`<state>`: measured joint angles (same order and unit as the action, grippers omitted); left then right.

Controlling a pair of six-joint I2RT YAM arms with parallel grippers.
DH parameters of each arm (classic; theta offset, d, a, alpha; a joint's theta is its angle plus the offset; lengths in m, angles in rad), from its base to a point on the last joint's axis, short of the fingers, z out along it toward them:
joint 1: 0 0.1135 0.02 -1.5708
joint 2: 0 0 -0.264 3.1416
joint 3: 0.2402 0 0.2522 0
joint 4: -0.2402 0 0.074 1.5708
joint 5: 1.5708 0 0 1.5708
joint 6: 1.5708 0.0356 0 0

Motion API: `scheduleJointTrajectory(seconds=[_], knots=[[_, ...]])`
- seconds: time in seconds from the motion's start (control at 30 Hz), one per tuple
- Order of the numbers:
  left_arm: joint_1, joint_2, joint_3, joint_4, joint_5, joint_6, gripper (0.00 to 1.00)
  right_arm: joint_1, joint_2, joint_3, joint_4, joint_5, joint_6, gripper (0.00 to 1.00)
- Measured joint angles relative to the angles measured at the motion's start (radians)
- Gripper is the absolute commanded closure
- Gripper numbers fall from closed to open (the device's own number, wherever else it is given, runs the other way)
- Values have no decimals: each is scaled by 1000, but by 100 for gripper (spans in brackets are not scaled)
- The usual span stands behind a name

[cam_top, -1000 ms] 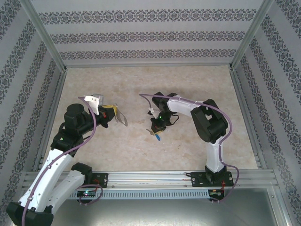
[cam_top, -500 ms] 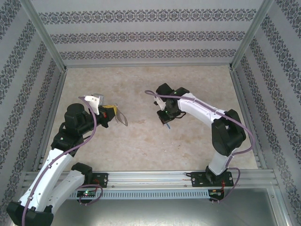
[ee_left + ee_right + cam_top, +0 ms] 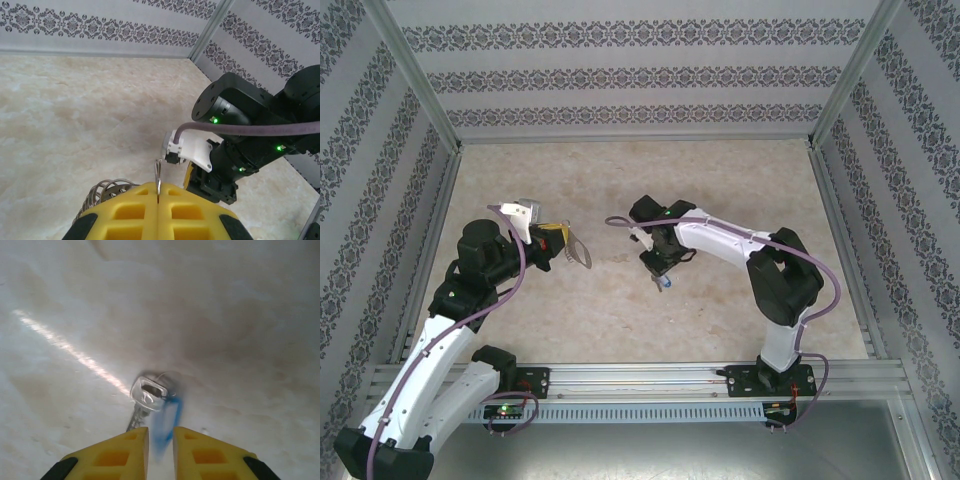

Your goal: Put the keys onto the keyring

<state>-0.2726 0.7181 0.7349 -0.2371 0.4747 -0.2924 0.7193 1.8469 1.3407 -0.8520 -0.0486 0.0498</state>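
The left gripper (image 3: 158,190) has its fingers pressed together on the keyring (image 3: 158,172), edge-up, toward the table's (image 3: 620,170) left edge. Near the table's middle, the right gripper (image 3: 160,437) stands slightly parted around the silver key with the blurred blue tag (image 3: 167,415). I cannot tell whether it pinches the key.

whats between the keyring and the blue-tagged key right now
Nothing: in the top external view the table between the keyring and the blue-tagged key is bare.
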Motion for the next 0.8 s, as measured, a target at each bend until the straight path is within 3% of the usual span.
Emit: scheduleJointTrajectory(seconds=[0.1,0.33,0.8], knots=[[0,0,0,0,0,0,100,-4,-1,-41,27,-70,7,66],[0,-2,0,-1,0,0,100,-57,-48,-107,43,-152,34,66],[0,-28,0,-32,-5,0,100,-73,82,39,10,-293,56,67]])
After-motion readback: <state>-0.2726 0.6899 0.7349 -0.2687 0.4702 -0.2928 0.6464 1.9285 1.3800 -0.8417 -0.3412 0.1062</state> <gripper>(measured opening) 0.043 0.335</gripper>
